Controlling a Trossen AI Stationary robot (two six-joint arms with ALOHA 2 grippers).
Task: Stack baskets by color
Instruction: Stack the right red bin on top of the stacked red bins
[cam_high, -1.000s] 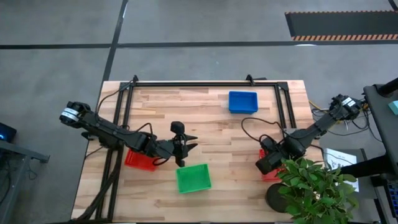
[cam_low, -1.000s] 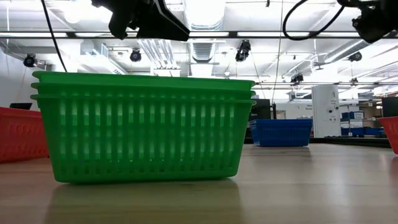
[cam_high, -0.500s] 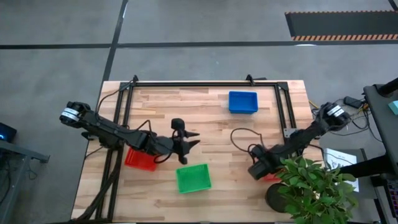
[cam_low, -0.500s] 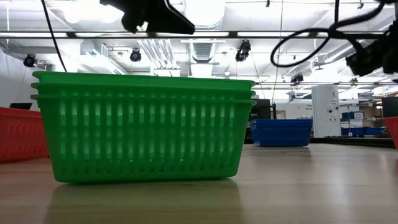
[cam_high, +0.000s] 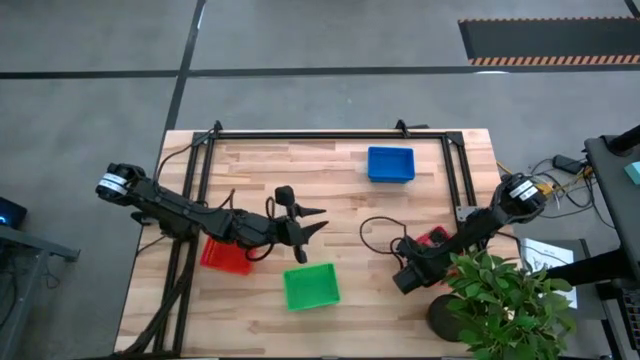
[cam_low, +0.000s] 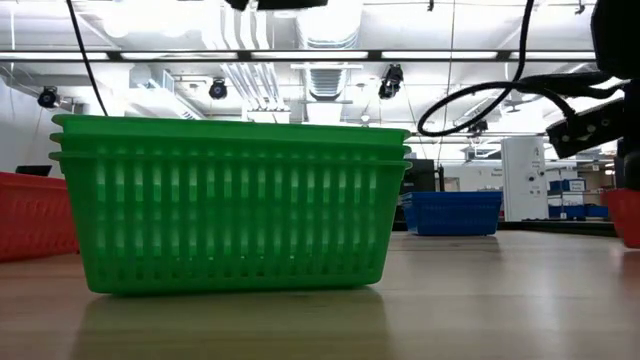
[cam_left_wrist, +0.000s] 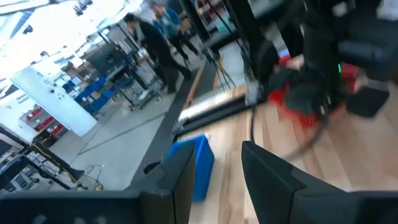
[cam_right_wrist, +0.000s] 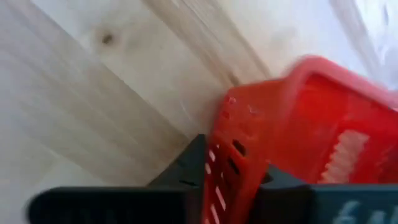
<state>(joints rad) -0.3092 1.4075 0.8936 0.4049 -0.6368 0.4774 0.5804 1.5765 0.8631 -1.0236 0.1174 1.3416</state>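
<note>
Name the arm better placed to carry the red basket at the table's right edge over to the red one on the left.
Right. The right gripper already pinches the wall of that red basket. The left gripper hovers open above bare table, far from that basket.

The right arm hides most of the red basket (cam_high: 436, 238).

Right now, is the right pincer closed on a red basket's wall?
Yes, the right pincer has a finger on each side of the red basket wall.
</note>
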